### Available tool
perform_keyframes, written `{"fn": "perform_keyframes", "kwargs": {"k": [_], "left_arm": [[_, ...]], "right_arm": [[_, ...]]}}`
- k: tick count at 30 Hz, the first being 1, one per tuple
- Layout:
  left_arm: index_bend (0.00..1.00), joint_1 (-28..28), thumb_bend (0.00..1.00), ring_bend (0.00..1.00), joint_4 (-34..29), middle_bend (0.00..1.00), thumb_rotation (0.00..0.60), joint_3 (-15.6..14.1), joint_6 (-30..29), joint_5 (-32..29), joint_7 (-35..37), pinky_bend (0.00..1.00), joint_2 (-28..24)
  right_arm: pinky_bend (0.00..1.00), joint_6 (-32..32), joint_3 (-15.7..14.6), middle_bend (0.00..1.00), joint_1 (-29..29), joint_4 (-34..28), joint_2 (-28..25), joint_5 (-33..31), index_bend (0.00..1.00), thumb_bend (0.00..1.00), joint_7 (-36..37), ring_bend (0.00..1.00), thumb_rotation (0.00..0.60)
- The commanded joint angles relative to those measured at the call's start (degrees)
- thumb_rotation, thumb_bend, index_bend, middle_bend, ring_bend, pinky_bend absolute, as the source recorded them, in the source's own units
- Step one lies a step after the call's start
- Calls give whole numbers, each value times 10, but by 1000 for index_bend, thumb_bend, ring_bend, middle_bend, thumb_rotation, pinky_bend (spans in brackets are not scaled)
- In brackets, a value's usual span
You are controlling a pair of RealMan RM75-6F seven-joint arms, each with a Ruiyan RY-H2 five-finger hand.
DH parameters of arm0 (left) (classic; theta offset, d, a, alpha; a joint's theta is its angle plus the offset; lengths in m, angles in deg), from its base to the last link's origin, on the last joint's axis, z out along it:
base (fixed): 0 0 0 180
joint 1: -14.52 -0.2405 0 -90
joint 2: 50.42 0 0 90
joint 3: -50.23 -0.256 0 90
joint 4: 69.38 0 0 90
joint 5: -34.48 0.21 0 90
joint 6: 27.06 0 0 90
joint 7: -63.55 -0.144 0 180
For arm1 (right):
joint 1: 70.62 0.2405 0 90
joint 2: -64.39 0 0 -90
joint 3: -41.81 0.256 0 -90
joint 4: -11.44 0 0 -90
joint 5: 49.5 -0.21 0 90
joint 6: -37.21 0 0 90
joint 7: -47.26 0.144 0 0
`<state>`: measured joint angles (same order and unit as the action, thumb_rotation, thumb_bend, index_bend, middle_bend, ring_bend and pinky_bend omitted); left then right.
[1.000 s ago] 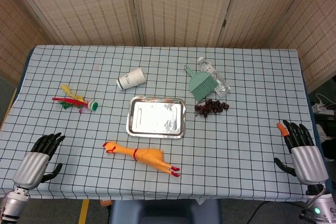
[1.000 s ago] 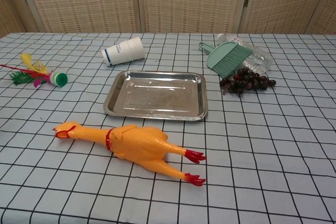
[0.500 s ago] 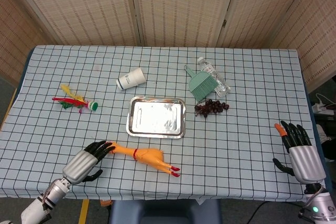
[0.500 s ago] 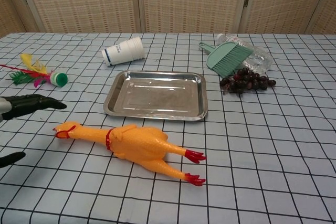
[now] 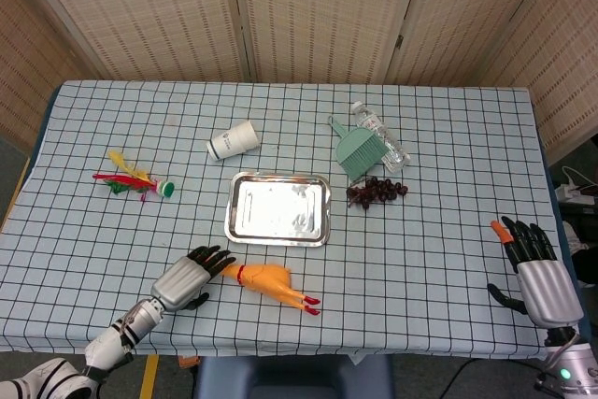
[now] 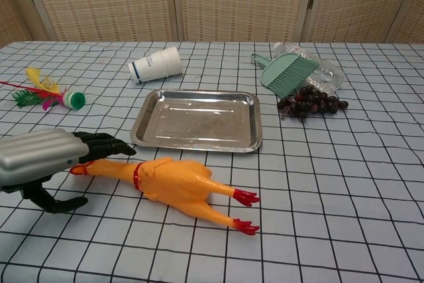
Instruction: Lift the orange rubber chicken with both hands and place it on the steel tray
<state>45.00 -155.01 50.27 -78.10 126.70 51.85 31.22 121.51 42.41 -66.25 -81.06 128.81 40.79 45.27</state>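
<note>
A: Left robot hand is right over the chicken's head end, fingers spread, thumb hanging free below. Nothing gripped that I can see.

B: Agreed, released. And the right robot hand?

A: Well apart, at the near right edge of the surface, fingers apart, holding nothing. The chest view doesn't show it at all.

B: So the rubber chicken lies flat, near and slightly left of the steel tray, head to the left, red feet to the right.

A: Here's my worry. If the left hand closes on that thin neck alone, the soft body could sag or slide along the cloth, and a two-handed lift won't happen.

B: And the right hand has a long way to travel. Coming in low, it might nudge the feet and spin the toy away.

A: The tray rim is just beyond the chicken too. A lift that's too shallow could catch the legs on it and push the tray toward the paper cup.

B: Any writing to read?

A: The cup has a dark blue band with print, too small to make out. The bottle behind the green brush shows no legible label. The grapes and feather toy carry none.
</note>
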Motion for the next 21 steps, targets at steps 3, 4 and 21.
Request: {"fn": "perform_keyframes", "kwargs": {"k": [3, 4, 21], "left_arm": [[7, 19, 399, 19, 17, 61, 600, 0, 23, -21, 12, 128, 11], [29, 21, 399, 38, 20, 88, 600, -1, 24, -21, 15, 130, 12], [807, 29, 664, 531, 72, 683, 600, -36, -83, 61, 152, 699, 49]], "right_arm": [[0, -2, 0, 0, 0, -1, -1, -3, 0, 150, -1, 0, 600], [0, -2, 0, 0, 0, -1, -1, -4, 0, 150, -2, 0, 600], [0, -9, 0, 0, 0, -3, 0, -10, 0, 150, -8, 0, 600]]}}
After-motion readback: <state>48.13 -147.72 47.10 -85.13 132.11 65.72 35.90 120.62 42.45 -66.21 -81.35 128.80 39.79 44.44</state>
